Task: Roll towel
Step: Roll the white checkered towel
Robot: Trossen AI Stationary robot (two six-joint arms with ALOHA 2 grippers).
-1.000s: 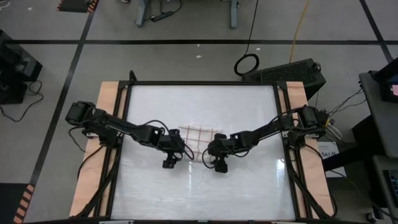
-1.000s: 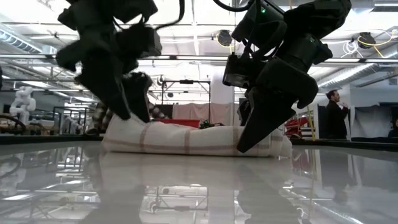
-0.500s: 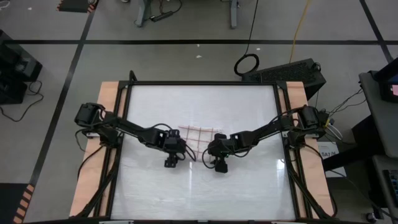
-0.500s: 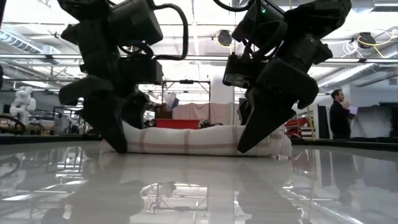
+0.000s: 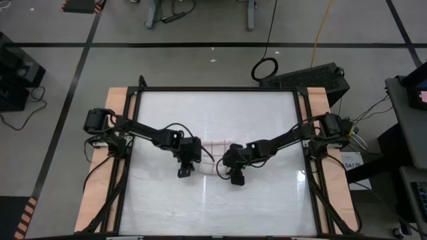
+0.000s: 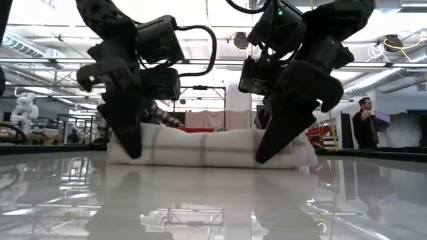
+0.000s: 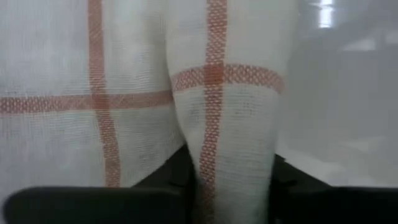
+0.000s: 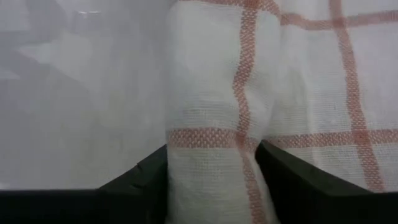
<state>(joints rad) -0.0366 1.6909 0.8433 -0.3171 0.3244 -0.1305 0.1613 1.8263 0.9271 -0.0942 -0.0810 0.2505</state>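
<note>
While the towel (image 5: 211, 147) shows narrower than before, both tools, left tool (image 5: 187, 163) and right tool (image 5: 233, 167), each pinching a roll end.

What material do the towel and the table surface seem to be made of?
The towel looks like thin woven cloth, perhaps cotton: the wrist views show an open weave with red-brown threads. The table surface looks hard, white and glossy, since it mirrors the arms; the exact material is unclear.

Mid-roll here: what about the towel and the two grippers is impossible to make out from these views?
- High view: the towel's sides are covered by both wrists; the roll's tightness is unreadable.
- Low view: the left gripper and right gripper hide parts of the roll near both ends.
- Wrist views: cloth fills only part of the frames; any unrolled part is cut off.
</note>
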